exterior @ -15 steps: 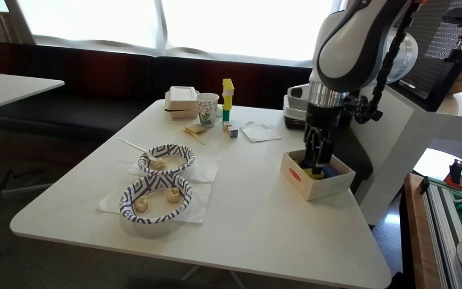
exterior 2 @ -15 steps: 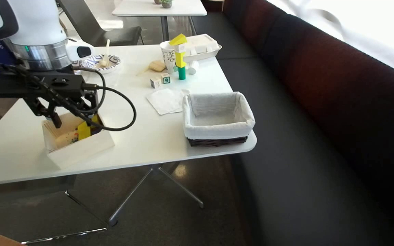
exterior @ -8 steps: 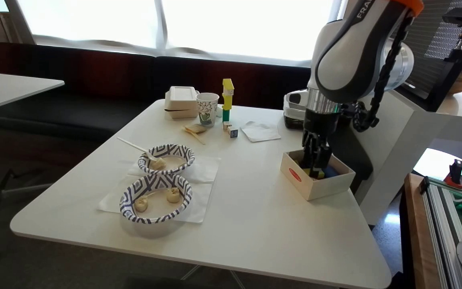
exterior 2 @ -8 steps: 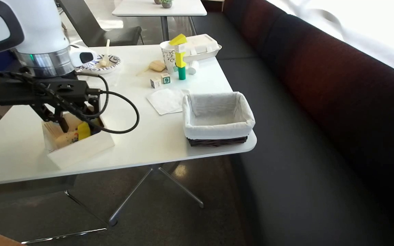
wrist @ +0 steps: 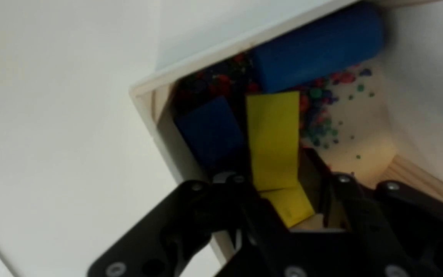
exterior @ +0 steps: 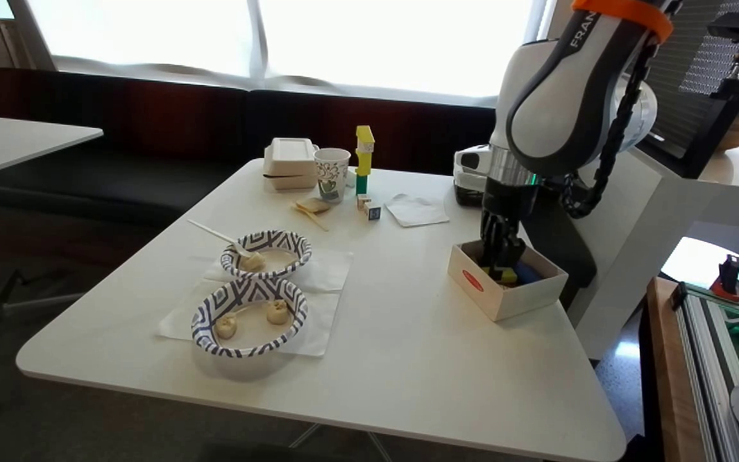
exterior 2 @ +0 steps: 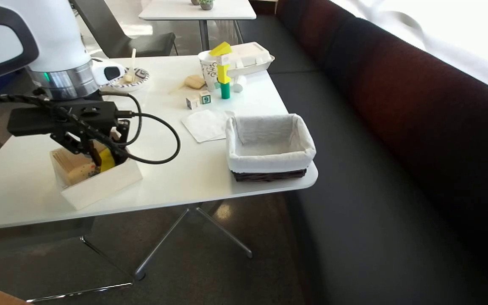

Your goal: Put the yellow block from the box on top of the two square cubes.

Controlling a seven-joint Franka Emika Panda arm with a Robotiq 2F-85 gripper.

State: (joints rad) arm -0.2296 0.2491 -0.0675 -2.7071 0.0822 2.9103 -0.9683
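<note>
The pale open-top wooden box [exterior: 526, 301] stands at the table's edge; its wall also shows in an exterior view [exterior 2: 104, 187]. My gripper [exterior: 501, 256] points down into it. In the wrist view the gripper [wrist: 275, 161] has its fingers on both sides of the yellow block [wrist: 273, 134], close against it; the left fingertip is dark and partly hidden. A second yellow face joins it at a crease; I cannot tell if it is another block. The yellow block also shows in an exterior view [exterior 2: 107, 157]. The two small letter cubes [exterior: 373, 212] [exterior 2: 205, 97] sit side by side on the table.
In the box, blue blocks [wrist: 317, 48] [wrist: 212, 132] lie against the yellow one. A tall yellow-and-green block tower [exterior: 364, 163] stands just behind the cubes, near a paper cup [exterior: 332, 173]. A napkin [exterior: 416, 210], lined basket [exterior 2: 269, 163] and patterned bowls [exterior: 249, 350] share the table.
The gripper has moved down into the box, and its fingers have come together around the yellow block. The block and the box have shifted slightly. The cubes have not moved.
</note>
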